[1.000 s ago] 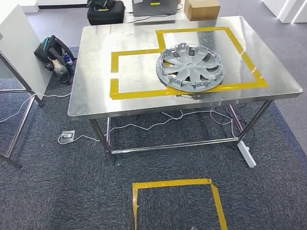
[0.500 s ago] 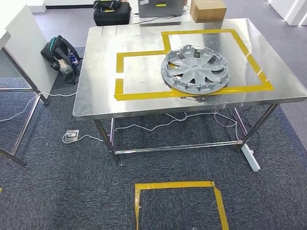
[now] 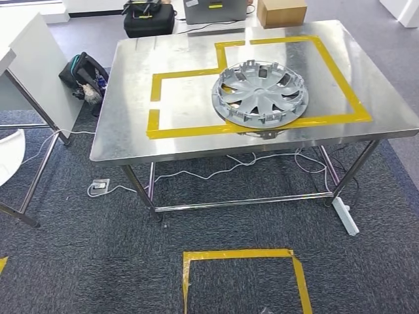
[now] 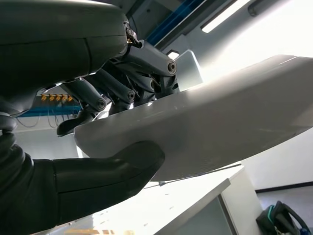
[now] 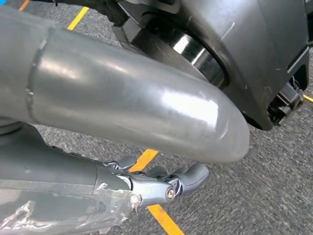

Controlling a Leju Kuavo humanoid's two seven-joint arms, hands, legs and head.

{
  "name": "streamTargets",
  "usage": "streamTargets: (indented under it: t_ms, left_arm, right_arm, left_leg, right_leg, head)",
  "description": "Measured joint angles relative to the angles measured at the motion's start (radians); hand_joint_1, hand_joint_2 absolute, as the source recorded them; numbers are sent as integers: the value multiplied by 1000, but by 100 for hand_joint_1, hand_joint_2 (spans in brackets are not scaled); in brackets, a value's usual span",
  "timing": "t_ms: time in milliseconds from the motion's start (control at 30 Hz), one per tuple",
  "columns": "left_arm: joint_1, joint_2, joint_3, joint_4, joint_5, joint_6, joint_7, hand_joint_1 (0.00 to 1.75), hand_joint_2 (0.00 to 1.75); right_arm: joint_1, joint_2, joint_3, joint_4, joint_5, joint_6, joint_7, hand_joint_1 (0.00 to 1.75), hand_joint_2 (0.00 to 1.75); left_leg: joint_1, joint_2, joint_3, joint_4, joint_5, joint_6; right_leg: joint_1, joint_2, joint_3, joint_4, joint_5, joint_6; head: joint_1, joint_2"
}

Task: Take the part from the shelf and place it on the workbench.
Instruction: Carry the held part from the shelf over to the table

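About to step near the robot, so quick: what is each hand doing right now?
Left hand: grips the edge of a pale grey part, thumb under, fingers over.
Right hand: holds nothing; whether open or curled cannot be told.

Whole head view shifts between the earlier frames and now (camera move, the things on the workbench (image 3: 124,140) keep their layout). New at the left edge: a curved white part (image 3: 10,157) now pokes into the head view beside the white shelf (image 3: 35,59). A sliver of yellow floor tape (image 3: 2,263) also enters at lower left.
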Motion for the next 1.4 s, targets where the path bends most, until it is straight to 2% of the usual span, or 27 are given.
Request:
streamTargets:
  t_ms: [67, 100, 133, 200, 267, 300, 333, 400, 433, 467, 500, 567, 600, 633, 667, 767, 800, 833, 933, 967, 1000, 1033, 1100, 1167, 1300, 1333, 1400]
  left_arm:
    - [5, 2, 2, -3, 0, 3, -3, 175, 175]
    - [9, 4, 4, -5, 0, 6, -5, 175, 175]
    - [14, 6, 6, -7, 0, 8, -7, 175, 175]
    - [27, 9, 12, -10, 0, 13, -10, 175, 175]
    - [42, 10, 20, -14, 0, 15, -10, 175, 175]
    - [48, 11, 24, -16, -1, 15, -10, 175, 175]
    - [52, 12, 27, -19, -3, 16, -10, 175, 175]
    - [63, 11, 30, -23, -6, 16, -9, 175, 175]
    - [70, 11, 31, -25, -7, 16, -8, 175, 175]
    - [78, 11, 31, -27, -5, 16, -8, 175, 175]
    - [87, 11, 32, -29, -2, 15, -8, 175, 175]
    - [114, 16, 39, -37, 9, 15, -14, 175, 175]
    - [131, 20, 45, -42, 17, 17, -20, 175, 175]
    - [150, 26, 53, -47, 25, 20, -30, 175, 175]
    - [168, 31, 63, -53, 32, 26, -39, 175, 175]
    - [211, 40, 92, -69, 44, 49, -59, 175, 175]
    - [221, 41, 100, -73, 46, 52, -61, 175, 175]
    - [228, 43, 106, -75, 46, 54, -63, 175, 175]
    - [243, 44, 117, -79, 48, 57, -64, 175, 175]
    - [248, 44, 118, -79, 48, 57, -64, 175, 175]
    - [252, 44, 119, -79, 48, 57, -65, 175, 175]
    - [254, 45, 120, -79, 48, 57, -65, 175, 175]
    - [258, 46, 124, -81, 48, 59, -65, 175, 175]
    - [264, 49, 127, -84, 46, 73, -70, 175, 175]
    - [308, 53, 135, -97, 34, 152, -93, 175, 175]
    - [318, 56, 137, -101, 29, 169, -96, 175, 175]
    - [334, 64, 135, -106, 15, 194, -95, 175, 175]
  right_arm:
    - [0, 0, -1, 0, 2, 2, -2, 0, 0]
    - [-1, 0, -2, 0, 4, 2, -2, 0, 0]
    - [-1, 0, -2, 0, 6, 2, -3, 0, 0]
    - [-1, 0, -3, 1, 16, -1, -3, 0, 0]
    - [-1, 0, -3, 2, 29, -6, -4, 0, 0]
    - [-2, 0, -3, 2, 34, -8, -5, 0, 0]
    - [-3, 0, -3, 3, 38, -11, -5, 0, 0]
    - [-4, 0, -2, 3, 43, -18, -6, 0, 0]
    - [-3, 0, -2, 3, 47, -23, -6, 0, 0]
    - [-2, 0, -2, 3, 53, -29, -6, 0, 0]
    - [-2, 0, -3, 3, 59, -34, -6, 0, 0]
    - [-3, 0, -4, 3, 71, -42, -6, 0, 0]
    - [-4, 0, -4, 3, 75, -43, -6, 0, 0]
    - [-6, 0, -4, 3, 78, -43, -6, 0, 0]
    - [-6, 0, -5, 3, 80, -41, -7, 0, 0]
    - [-7, 0, -5, 5, 82, -35, -8, 0, 0]
    - [-8, 0, -5, 6, 83, -33, -8, 0, 0]
    - [-8, 0, -5, 6, 84, -33, -8, 0, 0]
    - [-8, 0, -5, 6, 86, -32, -9, 0, 0]
    - [-7, 0, -5, 6, 86, -32, -9, 0, 0]
    - [-7, 0, -5, 6, 86, -31, -9, 0, 0]
    - [-7, 0, -5, 6, 86, -31, -9, 0, 0]
    - [-8, 0, -5, 6, 86, -31, -9, 0, 0]
    - [-9, 0, -6, 7, 88, -29, -10, 0, 0]
    - [-10, 0, -7, 9, 99, -14, -12, 0, 0]
    - [-11, 1, -8, 11, 102, -10, -12, 0, 0]
    - [-12, 2, -11, 15, 109, -3, -11, 0, 0]
  left_leg:
    - [-1, 2, 64, -136, 73, 8]
    - [-2, 4, 95, -201, 95, 10]
    - [-4, 5, 114, -243, 103, 11]
    - [-9, 4, 122, -266, 101, 13]
    - [-8, 4, 125, -274, 107, 23]
    - [-6, 4, 128, -278, 110, 29]
    - [-6, 3, 130, -281, 112, 34]
    - [-9, 3, 131, -282, 111, 40]
    - [-11, 4, 131, -282, 110, 41]
    - [-12, 3, 132, -281, 109, 43]
    - [-13, 3, 134, -281, 108, 43]
    - [-13, 2, 140, -280, 104, 39]
    - [-15, 2, 141, -277, 100, 35]
    - [-16, 1, 141, -274, 98, 30]
    - [-17, 0, 140, -271, 96, 25]
    - [-14, -2, 137, -267, 93, 13]
    - [-13, -1, 130, -250, 80, 8]
    - [-13, 0, 113, -212, 54, 3]
    - [-11, 2, 14, -9, -41, -7]
    - [-11, 2, -6, 30, -49, -7]
    - [-11, 2, -9, 31, -35, -6]
    - [-11, 2, 10, -9, -5, -4]
    - [-12, 4, 85, -157, 65, 2]
    - [-15, 5, 134, -258, 94, 10]
    - [-14, 5, 141, -280, 99, 30]
    - [-12, 5, 143, -283, 102, 36]
    - [-13, 5, 144, -285, 103, 43]
  right_leg:
    - [1, 0, 4, 0, -2, 2]
    - [3, 0, 5, 1, -4, 6]
    - [4, 1, 4, 1, -5, 11]
    - [5, 1, 5, -6, -4, 25]
    - [4, -1, 3, -9, -7, 37]
    - [5, -2, -7, 11, -21, 41]
    - [5, -3, -29, 55, -46, 43]
    - [7, -3, -99, 199, -111, 43]
    - [8, -2, -130, 259, -130, 43]
    - [9, -2, -145, 285, -129, 42]
    - [10, -2, -139, 267, -108, 41]
    - [10, -2, -73, 132, -38, 37]
    - [10, -1, -37, 66, -15, 35]
    - [10, 0, -11, 18, -2, 31]
    - [11, 1, -1, -1, 0, 26]
    - [13, 1, -1, -1, 2, 9]
    - [11, 0, 0, -2, 3, 3]
    - [9, -1, 0, -4, 4, -2]
    - [8, -4, -3, -4, 4, -7]
    - [8, -5, -3, -4, 3, -7]
    - [8, -6, -3, -4, 3, -8]
    - [8, -6, -1, -4, 3, -7]
    - [9, -6, 3, -3, 1, -4]
    - [12, -5, 3, -4, 1, 5]
    - [13, -5, 1, -4, -6, 27]
    - [13, -5, -13, 24, -24, 31]
    - [14, -5, -71, 146, -87, 35]
  head:
    - [0, 0]
    - [0, 0]
    - [1, 0]
    - [1, 0]
    - [2, 0]
    - [4, 0]
    - [6, 0]
    - [9, 0]
    - [10, 0]
    - [10, 0]
    - [10, 0]
    - [10, 0]
    - [10, 0]
    - [9, 0]
    - [9, 0]
    - [8, 0]
    - [6, 0]
    - [5, 0]
    - [3, 0]
    - [3, 0]
    - [3, 0]
    - [3, 0]
    - [3, 0]
    - [4, 0]
    - [5, 0]
    - [7, 0]
    - [12, 0]
